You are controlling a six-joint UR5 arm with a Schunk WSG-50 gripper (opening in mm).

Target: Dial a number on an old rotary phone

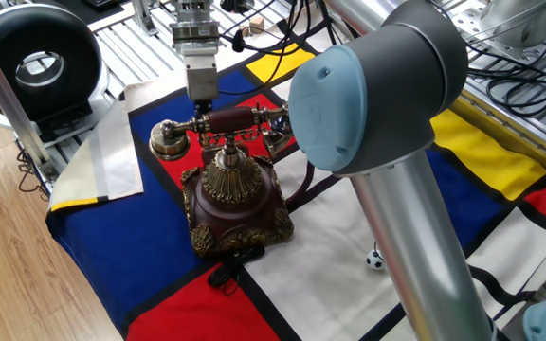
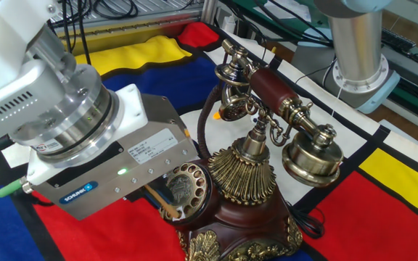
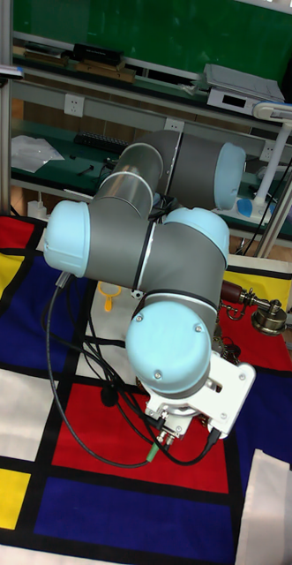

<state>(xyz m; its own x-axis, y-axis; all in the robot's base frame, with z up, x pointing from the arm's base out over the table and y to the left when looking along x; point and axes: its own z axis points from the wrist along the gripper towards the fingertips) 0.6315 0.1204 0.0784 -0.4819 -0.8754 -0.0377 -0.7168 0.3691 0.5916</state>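
The old rotary phone stands on a red patch of the colourful cloth. It has a maroon base with brass trim, and its handset rests across the cradle. My gripper reaches down at the round dial on the phone's front face. A dark finger with a tan tip sits at the dial's lower left edge. The white gripper housing hides most of the fingers, so their spacing does not show. In the tall fixed view the arm covers the phone, and only one handset end peeks out.
A big black ring-shaped device stands at the far left. A folded pale cloth lies beside the phone, and a small black-and-white ball sits on a white patch. The arm's base stands behind the phone. Cables run along the table's back.
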